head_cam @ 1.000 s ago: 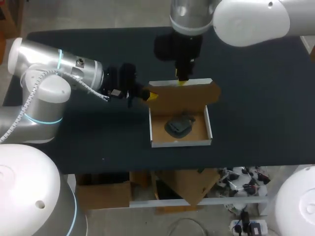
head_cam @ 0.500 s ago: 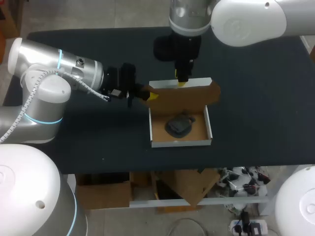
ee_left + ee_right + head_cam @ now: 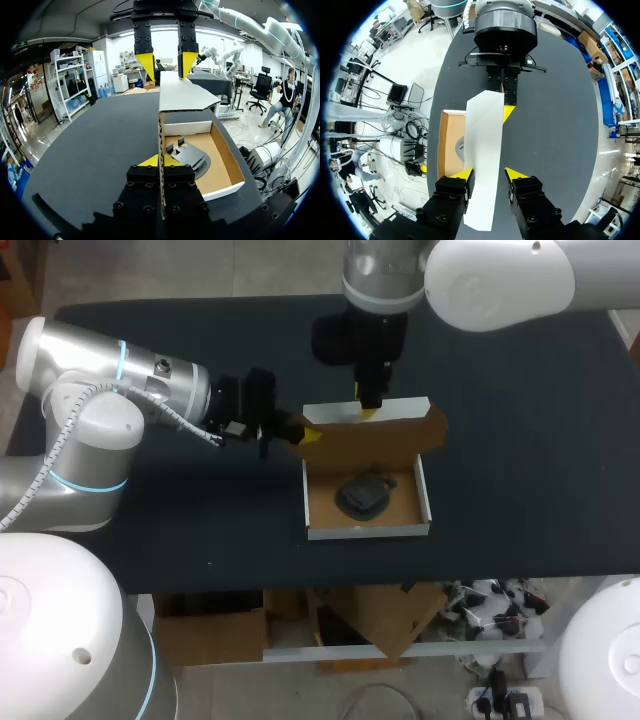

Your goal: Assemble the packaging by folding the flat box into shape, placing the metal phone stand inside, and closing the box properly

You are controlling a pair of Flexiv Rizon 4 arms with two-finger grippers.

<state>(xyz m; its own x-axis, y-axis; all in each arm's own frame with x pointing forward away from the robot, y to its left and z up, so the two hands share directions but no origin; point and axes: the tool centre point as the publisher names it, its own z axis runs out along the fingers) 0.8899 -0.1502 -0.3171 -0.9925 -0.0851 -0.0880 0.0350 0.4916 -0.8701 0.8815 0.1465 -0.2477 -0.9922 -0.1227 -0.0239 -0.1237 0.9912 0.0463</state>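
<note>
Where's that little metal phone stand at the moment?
In the head view the metal phone stand lies on the brown floor of the open box, near the middle of the table, just on the near side of the raised lid.

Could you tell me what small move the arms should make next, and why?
Probably the right gripper should bend the lid's white end flap at its crease: the phone stand already lies inside, the lid stands raised, and the left gripper pinches its side edge.
</note>
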